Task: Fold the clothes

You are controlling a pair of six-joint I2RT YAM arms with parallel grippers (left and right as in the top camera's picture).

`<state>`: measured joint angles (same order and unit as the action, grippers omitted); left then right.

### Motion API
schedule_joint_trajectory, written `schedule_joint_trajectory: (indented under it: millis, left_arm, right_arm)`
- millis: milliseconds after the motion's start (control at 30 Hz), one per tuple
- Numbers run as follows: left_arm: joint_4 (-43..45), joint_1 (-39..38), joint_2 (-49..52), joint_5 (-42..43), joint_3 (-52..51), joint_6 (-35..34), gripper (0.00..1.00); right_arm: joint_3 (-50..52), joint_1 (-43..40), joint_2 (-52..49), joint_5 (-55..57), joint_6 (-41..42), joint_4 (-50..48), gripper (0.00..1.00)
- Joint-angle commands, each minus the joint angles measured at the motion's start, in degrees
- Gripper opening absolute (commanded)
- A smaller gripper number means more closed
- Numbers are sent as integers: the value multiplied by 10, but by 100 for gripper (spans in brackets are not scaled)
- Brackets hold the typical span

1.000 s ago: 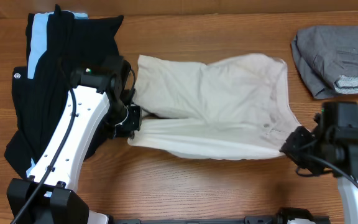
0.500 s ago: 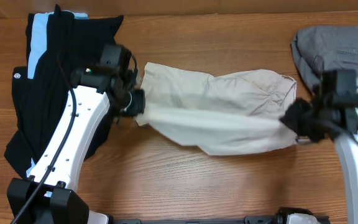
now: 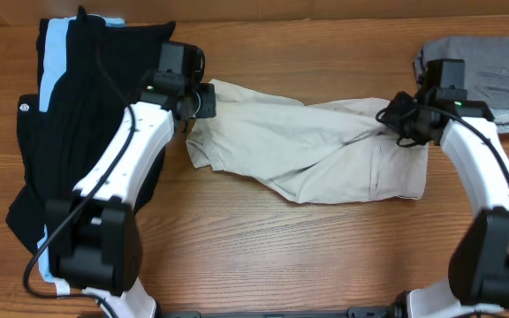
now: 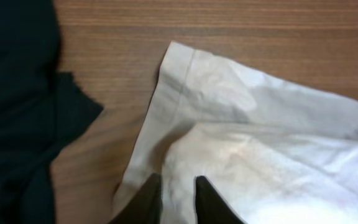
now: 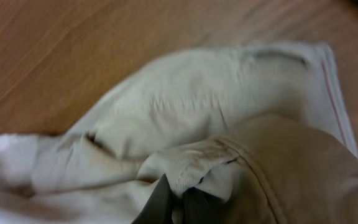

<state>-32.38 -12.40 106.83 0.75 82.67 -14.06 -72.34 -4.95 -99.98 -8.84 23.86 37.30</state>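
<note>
- The beige shorts point(image 3: 316, 150) lie mid-tabletop point(image 3: 281, 256), between the black garment point(image 3: 78, 124) on the left and a grey garment point(image 3: 484, 75) at the far right.
- A second ago both arms were holding their near edge up off the table. That edge has since been carried to the far side, so the shorts are now doubled lengthwise into a narrower, somewhat skewed band.
- The left end effector point(image 4: 178, 200), at the far-left corner, has begun to part. Its fingers stand slightly apart, and the cloth looks to lie loose beneath them.
- The right end effector point(image 5: 174, 204) remains closed, pinching a bunched fold of the waistband at the far-right edge.
- Judgement: the first fold is laid, but it is rumpled at the left. Smoothing and a crosswise fold are likely left to do.
</note>
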Motion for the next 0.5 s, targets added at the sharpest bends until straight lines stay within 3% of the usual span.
schedule_joint_trajectory:
  millis: [0,167,200,233,333,400,467]
  left_arm:
    - [33,0,16,-11,-3,-19,13]
    - [78,0,14,16,23,-22,11]
    - [75,0,14,33,31,-17,13]
    - [66,0,12,61,42,1,19]
    - [10,-4,12,113,79,45,61]
    - [-53,-10,12,113,104,70,76]
    - [-129,-16,12,113,128,102,81]
  right_arm:
    - [-11,-5,-32,-25,-14,-51,4]
    - [-11,-5,-45,-39,-14,-167,4]
    - [-11,-5,-45,-39,-14,-189,9]
    - [-11,-5,-45,-39,-14,-209,27]
    - [-16,-5,-45,-42,-14,-226,100]
    - [-24,-5,-45,-56,-14,-202,100]
    - [-31,-5,-45,-69,-14,-168,100]
